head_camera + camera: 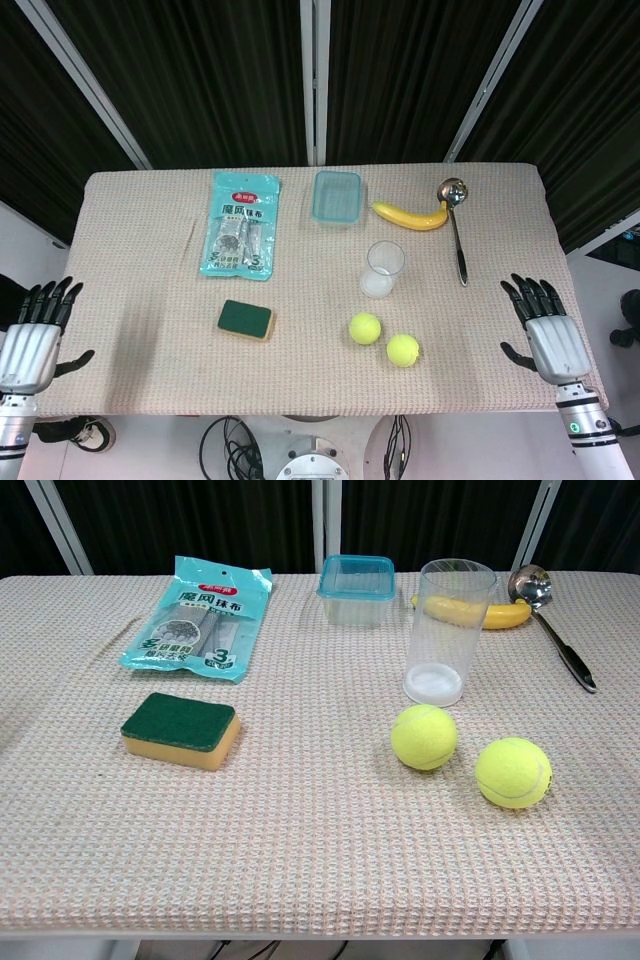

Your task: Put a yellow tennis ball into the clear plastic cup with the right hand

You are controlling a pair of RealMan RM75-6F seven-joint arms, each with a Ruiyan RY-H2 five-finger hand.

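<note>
Two yellow tennis balls lie near the table's front right: one [365, 328] [424, 737] just in front of the clear plastic cup [384, 268] [448, 630], the other [403, 350] [513, 772] to its right. The cup stands upright and shows white at its bottom. My right hand [545, 328] hovers open over the table's right edge, well right of the balls, fingers spread. Off the table's left edge, my left hand [32, 335] is open and holds nothing. Neither hand shows in the chest view.
A banana [410, 215] and a metal ladle [456, 232] lie behind and right of the cup. A blue plastic container [336, 196], a teal packet [241, 235] and a green-and-yellow sponge [245, 319] lie to the left.
</note>
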